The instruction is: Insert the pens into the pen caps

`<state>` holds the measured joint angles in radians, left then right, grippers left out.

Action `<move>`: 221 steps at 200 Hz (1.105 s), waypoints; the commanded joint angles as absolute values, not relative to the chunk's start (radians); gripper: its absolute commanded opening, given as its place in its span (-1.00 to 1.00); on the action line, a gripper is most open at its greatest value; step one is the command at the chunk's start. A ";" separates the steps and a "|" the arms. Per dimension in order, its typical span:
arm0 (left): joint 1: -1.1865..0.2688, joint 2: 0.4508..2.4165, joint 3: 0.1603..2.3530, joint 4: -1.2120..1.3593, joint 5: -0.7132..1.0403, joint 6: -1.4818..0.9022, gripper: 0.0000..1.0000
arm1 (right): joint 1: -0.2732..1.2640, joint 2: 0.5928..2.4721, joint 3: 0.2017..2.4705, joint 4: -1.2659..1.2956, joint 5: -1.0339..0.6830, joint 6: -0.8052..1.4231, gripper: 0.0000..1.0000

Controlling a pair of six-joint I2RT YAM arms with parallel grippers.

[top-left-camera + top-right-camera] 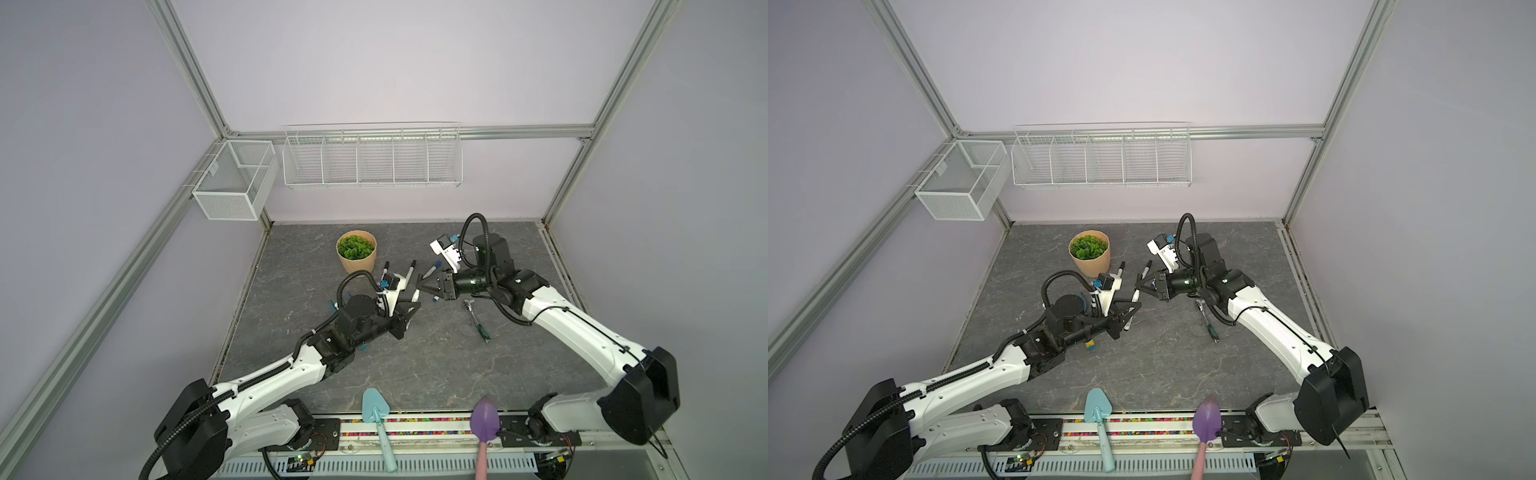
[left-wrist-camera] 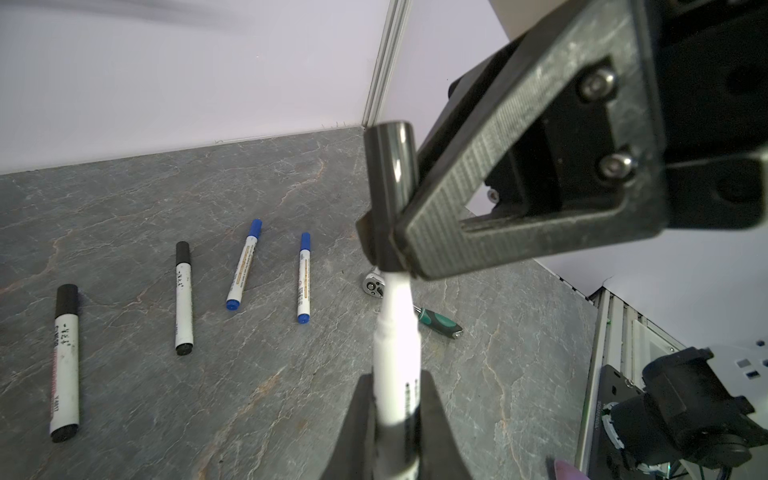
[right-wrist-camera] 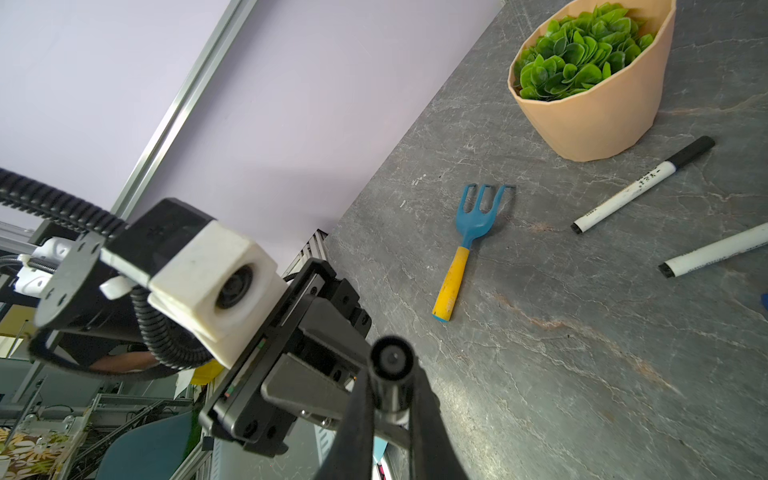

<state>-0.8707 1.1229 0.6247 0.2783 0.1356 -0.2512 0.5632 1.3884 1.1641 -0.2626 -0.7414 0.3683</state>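
Left gripper [image 2: 397,386] pinches the last pen [image 2: 397,332], right gripper [image 3: 392,382] its cap [image 2: 390,166]; we count four capped pens [image 1: 411,269] (pot's [image 1: 356,266] four o'clock)

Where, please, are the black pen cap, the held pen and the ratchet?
black pen cap [image 2: 388,187]: left wrist view, glossy side.
held pen [image 2: 397,345]: left wrist view, white barrel.
ratchet [image 2: 372,285]: left wrist view, head.

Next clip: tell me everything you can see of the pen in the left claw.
The pen is a slim white plastic-looking barrel with dark print, stepping down at a shoulder to a narrower white neck. The left claw is shut on its barrel, holding it off the table. Its neck enters the open end of a black cap pinched by the right claw; the bare neck showing suggests it is not fully seated. Its tail end is hidden.
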 commanded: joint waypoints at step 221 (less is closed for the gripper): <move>-0.856 1.211 0.735 0.570 0.099 -0.245 -1.00 | 0.540 1.456 1.116 -0.418 -1.029 0.455 -0.86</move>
